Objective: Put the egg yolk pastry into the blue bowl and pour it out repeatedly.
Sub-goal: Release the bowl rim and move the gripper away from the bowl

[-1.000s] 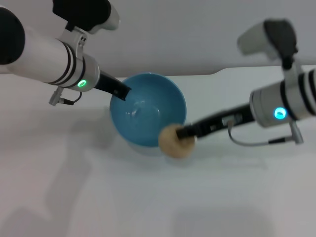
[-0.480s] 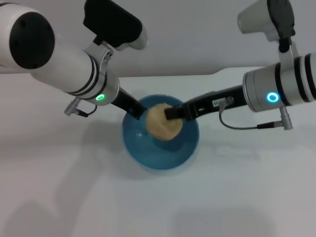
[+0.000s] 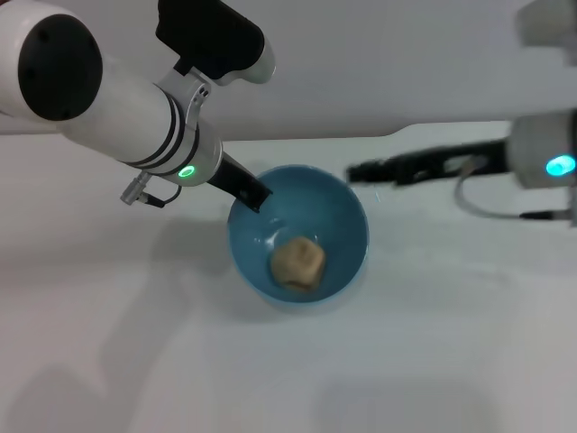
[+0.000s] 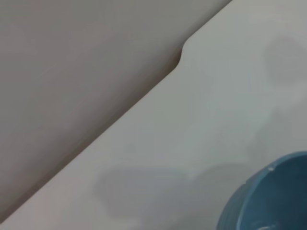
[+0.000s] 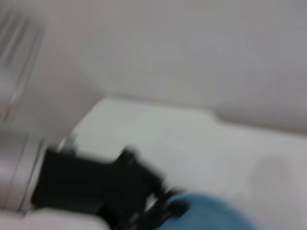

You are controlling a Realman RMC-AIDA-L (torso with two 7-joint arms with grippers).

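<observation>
Down inside the blue bowl (image 3: 297,234), off-centre toward its near wall: egg yolk pastry (image 3: 297,262), pale tan, lumpy, near-round, no clear long axis. Bowl upright on white worktop (image 3: 433,343), mouth upward. Left tool (image 3: 252,198) clamped on far-left rim. Right tool (image 3: 353,171) clear of bowl, grip unreadable.

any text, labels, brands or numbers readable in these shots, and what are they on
None can be read.
Right gripper: a pale patch on its black stem may be a label, too blurred to read.
Left gripper: no lettering visible; a green ring light glows on its arm, and a blue one on the right arm.
Blue bowl and pastry: plain, no markings.
Table: no text.
</observation>
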